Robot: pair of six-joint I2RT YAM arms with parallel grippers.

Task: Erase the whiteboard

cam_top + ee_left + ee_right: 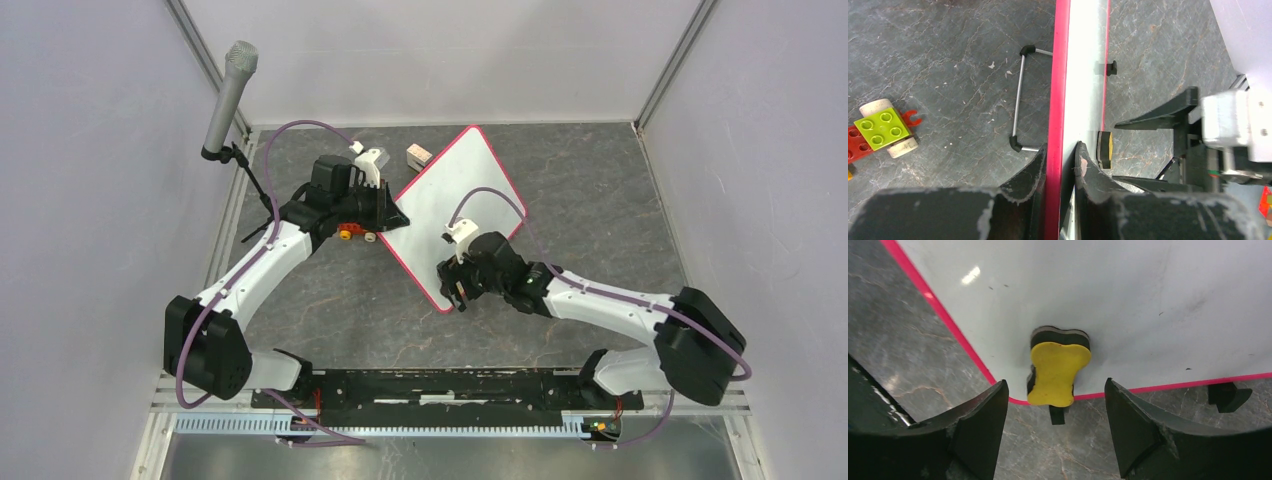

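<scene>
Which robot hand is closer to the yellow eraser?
Right. The right gripper hangs open over the yellow eraser, which lies on the whiteboard. The left gripper is shut on the whiteboard's red rim at another corner, away from the eraser.

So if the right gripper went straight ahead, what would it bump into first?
Probably the yellow bone-shaped eraser, lying straight ahead of the right gripper on the red-rimmed white whiteboard, though depth is unclear.

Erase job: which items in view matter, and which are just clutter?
In use: whiteboard; yellow eraser on its surface; left gripper clamped on its rim; right gripper open around the eraser.
Lying about: toy brick car; small block; microphone.
</scene>
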